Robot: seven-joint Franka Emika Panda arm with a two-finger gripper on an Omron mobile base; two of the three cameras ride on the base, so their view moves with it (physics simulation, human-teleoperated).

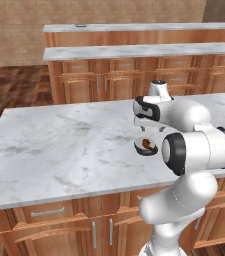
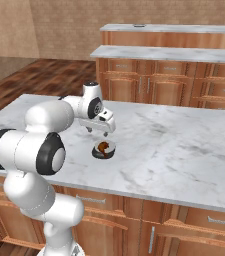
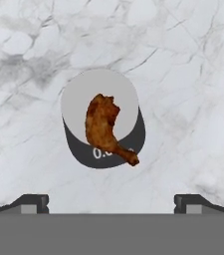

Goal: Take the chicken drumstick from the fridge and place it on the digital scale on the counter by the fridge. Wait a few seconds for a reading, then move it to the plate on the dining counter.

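Observation:
The chicken drumstick (image 3: 103, 127), reddish-brown and glossy, lies on the digital scale (image 3: 78, 94), its thin end over the dark rim with the display. The scale (image 1: 144, 149) (image 2: 104, 152) stands on the white marble counter (image 1: 59, 145), with the drumstick (image 1: 146, 145) (image 2: 103, 146) on top. My gripper (image 1: 148, 130) (image 2: 98, 133) (image 3: 111, 201) hangs a little above it, pointing down, open. Its fingertips (image 3: 31, 201) are spread wide and touch nothing. The fridge is out of view, and what is likely the plate lies on the farthest counter.
Wooden cabinet doors and drawers (image 1: 59, 220) run under the counter's near edge. Beyond the counter stand two more marble-topped rows of wooden cabinets (image 1: 114, 70) (image 2: 174, 75). Behind them are a brick wall and dark wooden floor (image 1: 14, 85).

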